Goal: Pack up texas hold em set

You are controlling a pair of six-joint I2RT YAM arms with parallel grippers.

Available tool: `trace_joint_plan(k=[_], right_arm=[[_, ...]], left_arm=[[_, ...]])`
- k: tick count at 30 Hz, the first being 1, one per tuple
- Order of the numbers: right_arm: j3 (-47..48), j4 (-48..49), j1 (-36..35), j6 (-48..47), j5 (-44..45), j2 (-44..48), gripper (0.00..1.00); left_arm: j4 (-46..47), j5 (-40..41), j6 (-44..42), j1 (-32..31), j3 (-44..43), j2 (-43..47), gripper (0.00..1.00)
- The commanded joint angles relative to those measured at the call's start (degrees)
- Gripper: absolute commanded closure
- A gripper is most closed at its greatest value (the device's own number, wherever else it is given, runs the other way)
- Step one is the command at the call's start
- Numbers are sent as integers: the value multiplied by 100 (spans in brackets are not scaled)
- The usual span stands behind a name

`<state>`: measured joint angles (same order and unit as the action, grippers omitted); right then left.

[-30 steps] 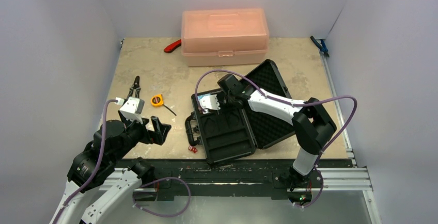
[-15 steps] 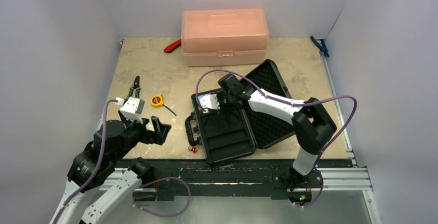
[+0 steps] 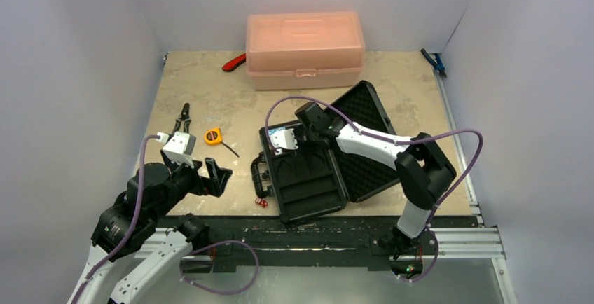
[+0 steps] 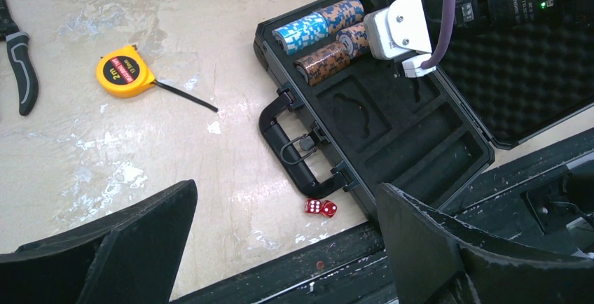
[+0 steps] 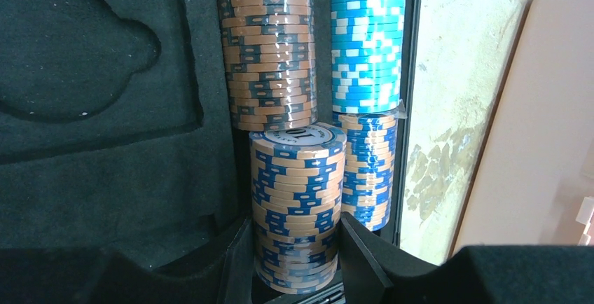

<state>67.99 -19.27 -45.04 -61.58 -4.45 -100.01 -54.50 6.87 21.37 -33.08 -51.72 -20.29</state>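
**Chip stack still tilted over its slot, grip not yet released**

Next to no motion over the past second: against both earlier top views, at most a slight leftward drift of the right arm, otherwise the same reach over the far-left corner of the black foam-lined briefcase (image 3: 308,181). Reads as the tail end of a placement, not a carry.

Right gripper (image 5: 294,248): narrow, fingers (image 5: 235,265) snug on both sides of a blue-and-tan stack of poker chips (image 5: 298,192). Tilted over a foam channel, its raised end above the end of a brown-and-grey stack (image 5: 270,45). In the neighbouring channel, a light-blue stack (image 5: 368,38) and a second blue-and-tan stack (image 5: 370,171).

Left gripper (image 4: 286,188): spread wide, empty, hovering at the near-left of the table, well apart from the case. Same pose as in the earlier views.

Still unpacked: two small red dice (image 4: 320,208), on the table just beside the near end of the carry handle (image 4: 291,146), exactly where seen before. Lid open as before. Yellow tape measure (image 4: 125,71) untouched too.

Likely remaining: let go of the stack, fetch the dice, shut the lid.
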Motion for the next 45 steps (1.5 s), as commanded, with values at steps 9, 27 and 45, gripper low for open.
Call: trace_joint_plan(k=[9,27,45], right_arm=[[-65,715,-240,76,-56,170,29],[-81,631,-348,446,-288,793,20],[-98,2074,-217,5469,1687,1163,28]], left_arm=[[158,42,-141,-19,5,-44,0],[169,25,-152,-20,2,-89,0],[141,119,-113,-20,4,-124,0]])
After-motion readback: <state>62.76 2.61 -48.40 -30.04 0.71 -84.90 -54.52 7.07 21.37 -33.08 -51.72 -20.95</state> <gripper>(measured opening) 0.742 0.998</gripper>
